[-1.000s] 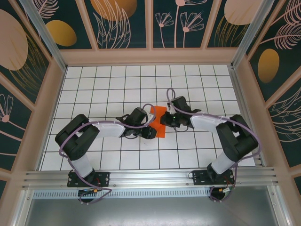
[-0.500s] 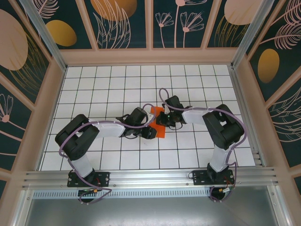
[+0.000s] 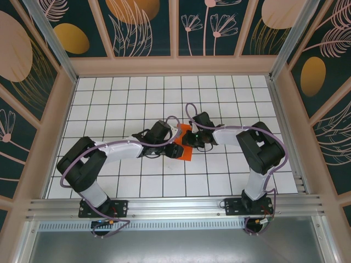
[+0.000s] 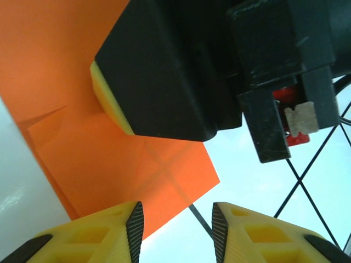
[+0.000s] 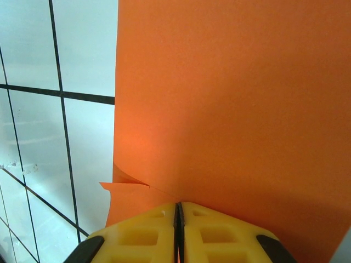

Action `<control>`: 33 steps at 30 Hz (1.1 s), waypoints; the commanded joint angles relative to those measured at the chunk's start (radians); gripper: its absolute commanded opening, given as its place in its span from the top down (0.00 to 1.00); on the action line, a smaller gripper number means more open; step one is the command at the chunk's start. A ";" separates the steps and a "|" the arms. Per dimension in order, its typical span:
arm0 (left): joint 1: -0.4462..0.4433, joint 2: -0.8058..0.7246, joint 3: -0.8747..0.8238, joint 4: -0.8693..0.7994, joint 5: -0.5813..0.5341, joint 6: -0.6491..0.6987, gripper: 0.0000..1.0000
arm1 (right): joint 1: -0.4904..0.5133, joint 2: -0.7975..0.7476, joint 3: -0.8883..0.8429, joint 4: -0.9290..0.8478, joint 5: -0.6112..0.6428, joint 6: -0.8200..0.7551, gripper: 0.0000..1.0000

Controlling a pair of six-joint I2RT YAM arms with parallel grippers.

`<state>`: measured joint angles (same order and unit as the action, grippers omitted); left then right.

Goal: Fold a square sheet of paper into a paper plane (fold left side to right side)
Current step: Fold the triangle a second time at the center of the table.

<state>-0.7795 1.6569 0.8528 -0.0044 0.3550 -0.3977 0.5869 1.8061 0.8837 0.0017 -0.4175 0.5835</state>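
**Orange sheet pinned mid-table by the right gripper, left gripper poised at its edge**

Location: the orange paper sheet (image 3: 185,153) lies flat near the middle of the white grid table (image 3: 137,98), between the two wrists and largely covered by them in the top view.

Right gripper (image 5: 178,219): jaws nearly closed, only a small gap between the yellow fingertips, which bear down on the sheet. Seen from the left wrist, one yellow pad (image 4: 109,98) rests directly on the paper. Judgement: it serves as a hold-down, so the sheet cannot slide while the other arm works. Whether any paper is nipped between the tips cannot be told.

Left gripper (image 4: 175,227): jaws partly apart and nothing between them; the sheet's free corner and bare table show through the gap. Judgement: it is held above the edge to catch or press a flap for the next fold.

Paper condition: crossing table lines seen through the sheet and one raised fold line show; a small corner (image 5: 125,182) curls up beside the right fingertips.

Count: one sheet, two grippers, two arms, one table
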 commanded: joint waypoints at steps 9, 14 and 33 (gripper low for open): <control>0.002 0.118 0.048 0.004 0.002 0.030 0.60 | 0.007 0.014 -0.034 -0.061 0.037 -0.001 0.88; 0.002 0.132 0.023 0.008 0.001 0.028 0.63 | 0.006 0.014 -0.034 -0.064 0.037 -0.001 0.88; 0.002 0.022 -0.228 0.082 0.022 -0.036 0.69 | 0.006 0.019 -0.030 -0.069 0.039 -0.004 0.88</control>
<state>-0.7773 1.6897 0.6907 0.1883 0.3592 -0.4026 0.5911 1.8053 0.8825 0.0013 -0.4217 0.5835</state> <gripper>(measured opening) 0.311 0.124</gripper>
